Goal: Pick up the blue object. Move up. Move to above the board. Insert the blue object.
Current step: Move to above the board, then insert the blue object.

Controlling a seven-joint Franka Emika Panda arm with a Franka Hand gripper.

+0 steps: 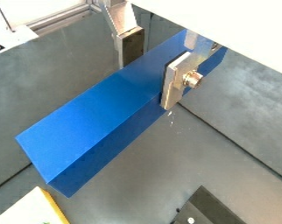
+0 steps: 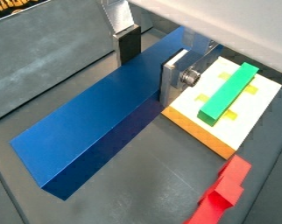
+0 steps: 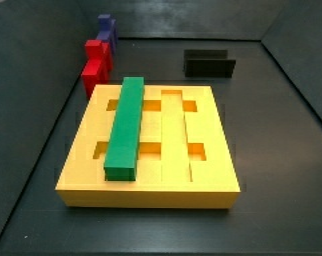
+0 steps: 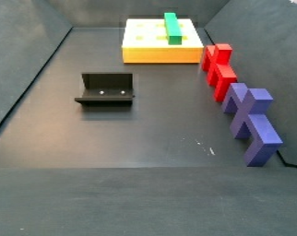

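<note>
The blue object [image 1: 96, 122] is a long blue square bar lying between my fingers in both wrist views [image 2: 96, 127]. My gripper [image 1: 151, 72] is shut on it near the middle, with the dark pad [image 2: 128, 45] on one side and the silver finger [image 2: 174, 77] on the other. The bar hangs above the grey floor. The yellow board [image 2: 204, 101] lies below and to one side of the bar. The gripper and the blue bar are out of both side views. The board [image 3: 204, 140] shows whole there, with long grooves and cut-outs [image 4: 145, 41].
A long green bar [image 3: 125, 125] lies in one groove of the board [image 4: 173, 28] [image 2: 229, 94]. Red stepped pieces [image 3: 97, 62] [image 4: 219, 69] [image 2: 225, 197] and purple-blue blocks [image 3: 105, 24] [image 4: 252, 120] line one wall. The black fixture [image 3: 211, 63] [image 4: 105, 89] stands on the floor.
</note>
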